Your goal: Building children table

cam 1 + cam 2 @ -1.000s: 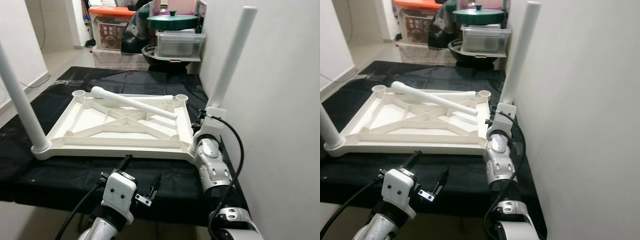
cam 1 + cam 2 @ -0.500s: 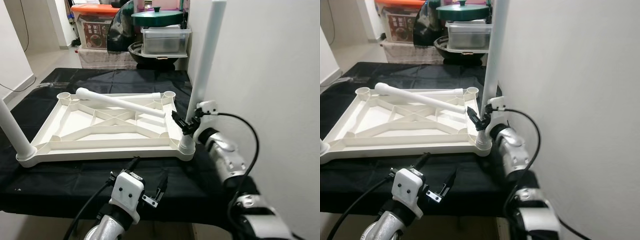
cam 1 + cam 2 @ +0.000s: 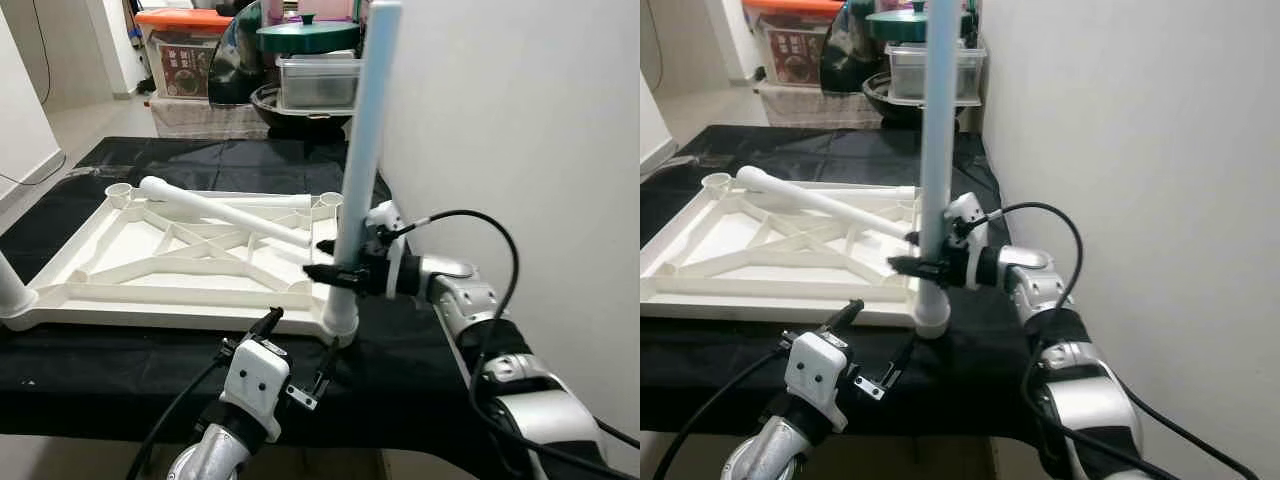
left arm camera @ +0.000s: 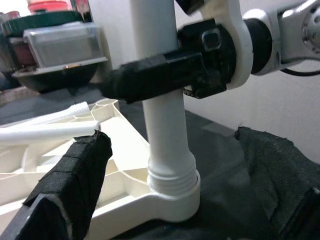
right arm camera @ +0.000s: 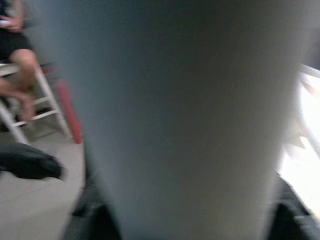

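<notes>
I am standing at a low surface draped in black cloth (image 3: 120, 350), with an upside-down white plastic tabletop (image 3: 170, 255) lying on it, ribbed underside up. My right gripper (image 3: 335, 272) reaches in from the side and is closed around an upright white table leg (image 3: 358, 150) that stands in the corner socket nearest me on my right; my black fingers (image 4: 150, 75) wrap the leg a little above its threaded base. Seen from my right wrist, the leg is a pale blur right against the lens.

My left gripper (image 3: 298, 345) hovers low in front of the table edge, just short of that same corner — its two padded fingers spread wide and holding nothing. A second, loose white leg (image 3: 225, 208) lies slantwise across the ribs of the tabletop. Another leg's base (image 3: 12, 295) stands in the near corner on my left. Beyond the table — stacked storage boxes (image 3: 195, 65) and a green lid (image 3: 305, 35).
</notes>
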Controlling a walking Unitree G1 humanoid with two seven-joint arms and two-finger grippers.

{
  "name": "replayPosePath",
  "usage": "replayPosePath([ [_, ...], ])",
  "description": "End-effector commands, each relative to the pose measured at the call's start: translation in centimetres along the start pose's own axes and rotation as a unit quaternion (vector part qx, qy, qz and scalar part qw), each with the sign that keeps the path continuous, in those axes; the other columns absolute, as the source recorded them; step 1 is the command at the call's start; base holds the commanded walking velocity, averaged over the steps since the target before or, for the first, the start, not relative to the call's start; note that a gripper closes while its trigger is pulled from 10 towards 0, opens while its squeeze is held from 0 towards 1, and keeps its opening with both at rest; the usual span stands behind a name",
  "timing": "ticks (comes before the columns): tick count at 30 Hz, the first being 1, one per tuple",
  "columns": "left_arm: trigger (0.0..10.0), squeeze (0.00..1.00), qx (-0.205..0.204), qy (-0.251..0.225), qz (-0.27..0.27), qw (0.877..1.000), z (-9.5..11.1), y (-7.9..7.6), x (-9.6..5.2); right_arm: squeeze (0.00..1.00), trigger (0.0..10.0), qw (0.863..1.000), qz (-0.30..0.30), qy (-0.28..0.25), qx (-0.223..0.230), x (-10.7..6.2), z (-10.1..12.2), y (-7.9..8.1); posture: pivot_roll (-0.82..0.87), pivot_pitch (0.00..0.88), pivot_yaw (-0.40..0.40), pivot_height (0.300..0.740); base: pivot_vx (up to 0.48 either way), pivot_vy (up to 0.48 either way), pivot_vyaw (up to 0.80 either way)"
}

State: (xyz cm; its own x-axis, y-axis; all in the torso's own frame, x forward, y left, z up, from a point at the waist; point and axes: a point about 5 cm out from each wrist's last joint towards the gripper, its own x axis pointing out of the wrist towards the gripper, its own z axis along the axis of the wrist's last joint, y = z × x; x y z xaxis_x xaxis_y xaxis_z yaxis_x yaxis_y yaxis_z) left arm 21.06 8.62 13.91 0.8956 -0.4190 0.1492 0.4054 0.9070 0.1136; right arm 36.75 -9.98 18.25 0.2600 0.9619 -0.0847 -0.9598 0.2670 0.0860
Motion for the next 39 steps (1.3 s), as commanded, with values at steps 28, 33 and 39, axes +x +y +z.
replayPosePath([
  [28,10.0,0.00,0.004,0.003,-0.008,1.000,-1.3,0.3,0.7,0.00,10.0,0.700,-0.702,-0.108,0.069,-0.6,-2.7,-1.0,0.07,0.000,-0.032,0.740,0.000,0.000,0.00],
  [33,10.0,0.00,0.005,0.003,-0.005,1.000,-1.3,0.3,0.7,1.00,10.0,0.769,-0.622,-0.144,0.027,0.9,-1.7,-0.5,0.07,0.000,-0.034,0.740,0.000,0.000,0.00],
  [39,10.0,0.00,0.002,0.004,-0.002,1.000,-1.5,0.3,0.7,0.00,10.0,0.826,-0.544,-0.150,0.003,0.3,-0.8,-1.3,0.06,0.000,-0.037,0.740,0.000,0.000,0.00],
])
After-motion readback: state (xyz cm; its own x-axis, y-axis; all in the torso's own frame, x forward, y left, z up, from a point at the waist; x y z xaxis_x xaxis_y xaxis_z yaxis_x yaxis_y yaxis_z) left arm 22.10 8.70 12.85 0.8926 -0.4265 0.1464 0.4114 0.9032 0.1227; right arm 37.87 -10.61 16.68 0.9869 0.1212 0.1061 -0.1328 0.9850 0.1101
